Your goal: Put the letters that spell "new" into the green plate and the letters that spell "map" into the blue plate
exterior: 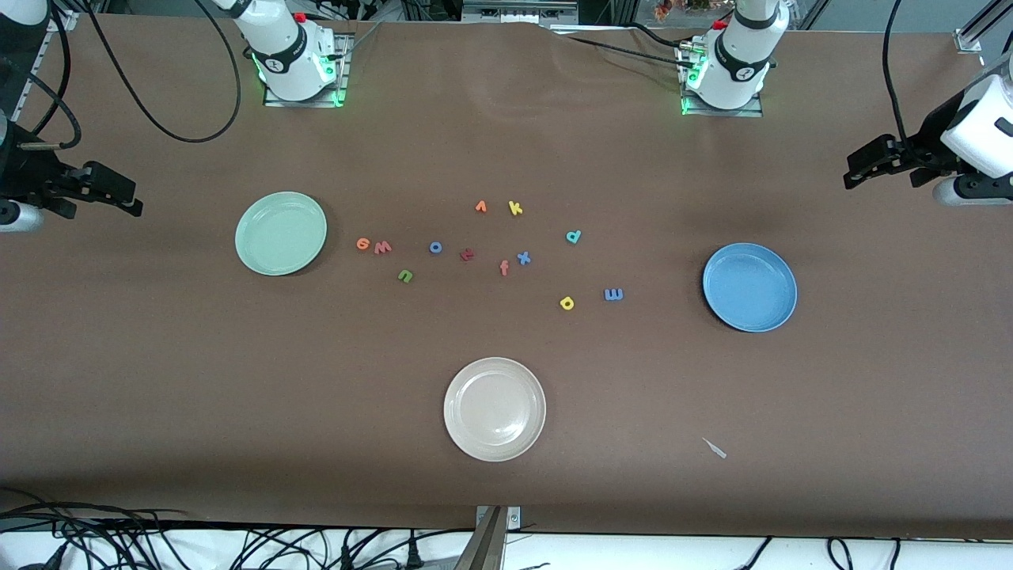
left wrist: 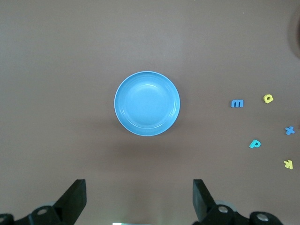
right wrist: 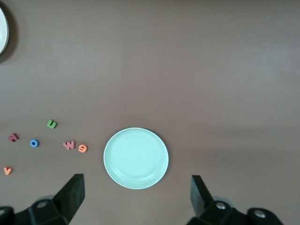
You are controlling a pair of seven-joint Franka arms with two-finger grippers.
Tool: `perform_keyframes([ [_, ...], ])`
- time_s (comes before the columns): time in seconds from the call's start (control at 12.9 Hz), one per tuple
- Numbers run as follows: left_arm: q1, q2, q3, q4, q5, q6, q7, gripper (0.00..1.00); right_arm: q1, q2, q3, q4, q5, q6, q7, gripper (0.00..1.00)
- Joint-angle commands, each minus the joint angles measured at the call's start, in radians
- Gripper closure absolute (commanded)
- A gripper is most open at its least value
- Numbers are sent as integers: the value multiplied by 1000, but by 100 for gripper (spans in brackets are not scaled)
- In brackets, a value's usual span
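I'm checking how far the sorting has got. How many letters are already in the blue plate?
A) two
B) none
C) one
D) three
B: the blue plate holds nothing, and the blue "m", yellow "a" and teal "p" all lie on the table beside it, toward the middle.

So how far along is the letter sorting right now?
Nothing is done yet: the green plate and blue plate hold no letters. Nothing is in hand; the left gripper and right gripper wait, fingers open. All six letters remain, n, e, w, m, a, p.
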Motion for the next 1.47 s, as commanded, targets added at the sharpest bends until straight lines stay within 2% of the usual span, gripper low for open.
perform_keyframes([
  [0.0, 3, -11, -4, -15, 11, 16, 21, 0, -5, -9, 6, -11, -3, -2, 10, 0],
  [1.4, 3, -13, -4, -32, 11, 30, 21, 0, -6, -9, 6, -11, -1, -7, 10, 0],
])
